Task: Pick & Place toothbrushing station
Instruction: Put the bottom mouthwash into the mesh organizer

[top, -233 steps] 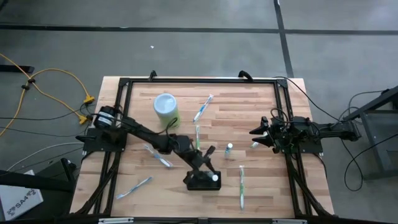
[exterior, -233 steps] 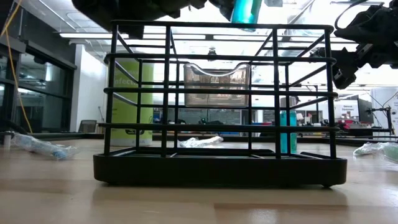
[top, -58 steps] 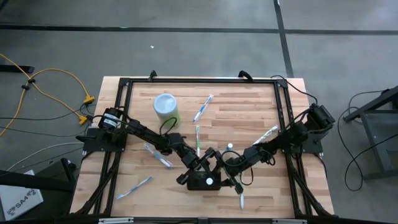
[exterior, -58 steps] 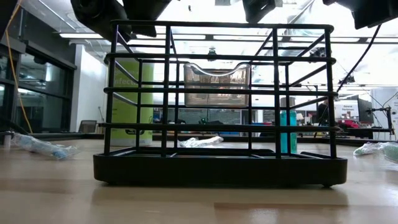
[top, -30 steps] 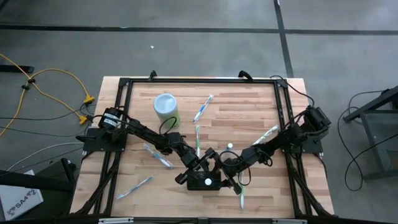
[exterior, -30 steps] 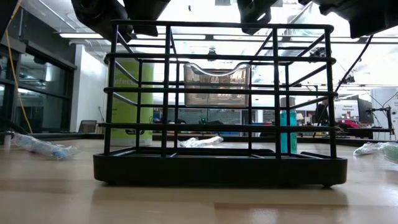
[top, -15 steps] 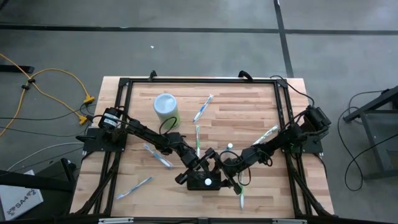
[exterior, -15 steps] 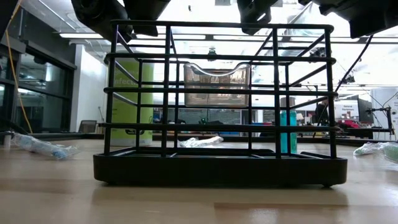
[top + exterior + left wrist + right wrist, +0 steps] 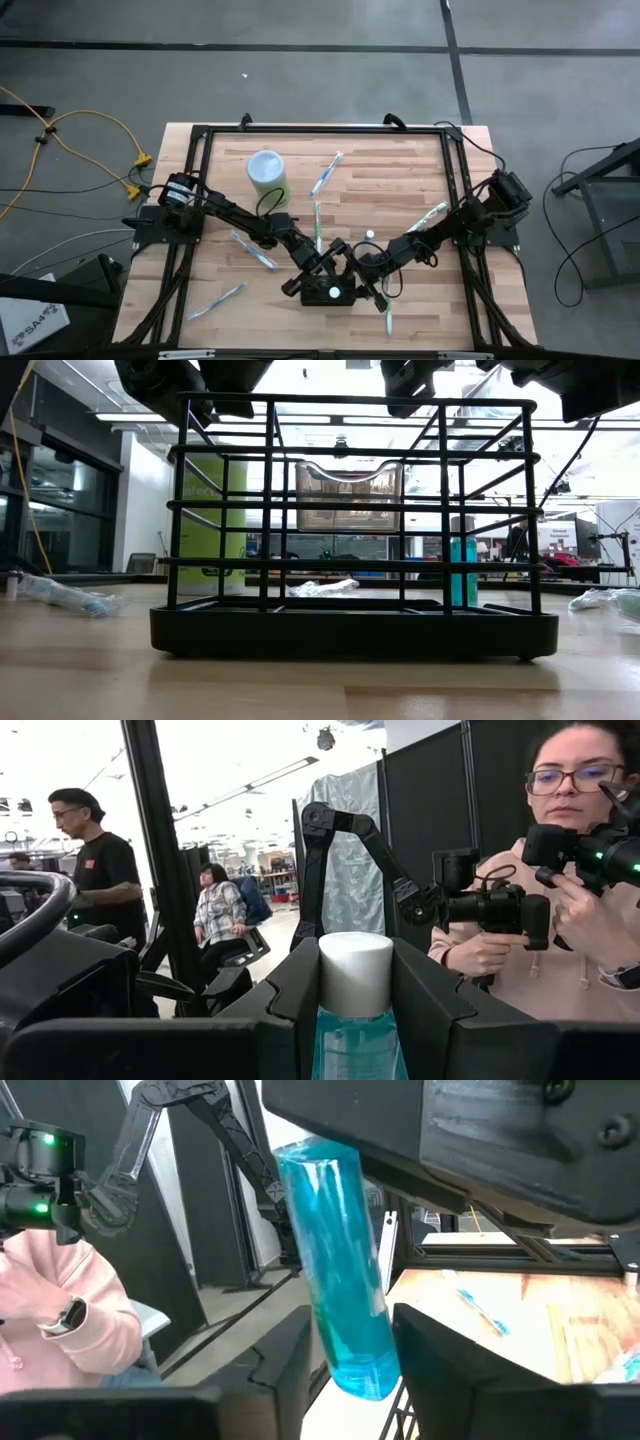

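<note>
Two end effectors met over the toothbrushing station, a black wire holder that stood near the front edge of the counter, about midway across. The left end effector hung just above the holder's left part and gripped a clear blue bottle with a white cap between its fingers. The right end effector hung just above the holder's right part, facing the left one; its fingers stood on either side of the same bottle's lower end, and I could not tell whether they touched it. Beyond the counter, a person in a pink top held the handles of black jointed control arms.
</note>
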`<state>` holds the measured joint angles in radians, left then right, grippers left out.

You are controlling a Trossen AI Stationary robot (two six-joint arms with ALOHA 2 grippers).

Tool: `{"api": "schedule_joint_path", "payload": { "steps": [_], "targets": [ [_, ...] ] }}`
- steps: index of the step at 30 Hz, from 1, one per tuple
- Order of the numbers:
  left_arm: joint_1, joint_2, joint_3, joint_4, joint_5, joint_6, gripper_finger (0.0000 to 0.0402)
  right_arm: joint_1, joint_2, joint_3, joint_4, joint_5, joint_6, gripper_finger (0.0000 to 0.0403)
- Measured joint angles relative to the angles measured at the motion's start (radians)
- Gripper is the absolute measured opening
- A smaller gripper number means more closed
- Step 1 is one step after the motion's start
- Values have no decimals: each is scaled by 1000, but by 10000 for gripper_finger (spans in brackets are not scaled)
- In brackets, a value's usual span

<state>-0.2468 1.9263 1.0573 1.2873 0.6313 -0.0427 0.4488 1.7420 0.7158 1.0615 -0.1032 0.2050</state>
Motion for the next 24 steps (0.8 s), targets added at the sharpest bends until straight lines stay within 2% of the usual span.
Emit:
{"api": "schedule_joint_path", "payload": {
  "steps": [7,24],
  "targets": [
    [0,0,0,1,1,-4,90,0,0,0,0,-6,-6,82],
    [0,0,0,0,0,-7,108,0,0,0,-3,-12,-7,79]
  ]
}}
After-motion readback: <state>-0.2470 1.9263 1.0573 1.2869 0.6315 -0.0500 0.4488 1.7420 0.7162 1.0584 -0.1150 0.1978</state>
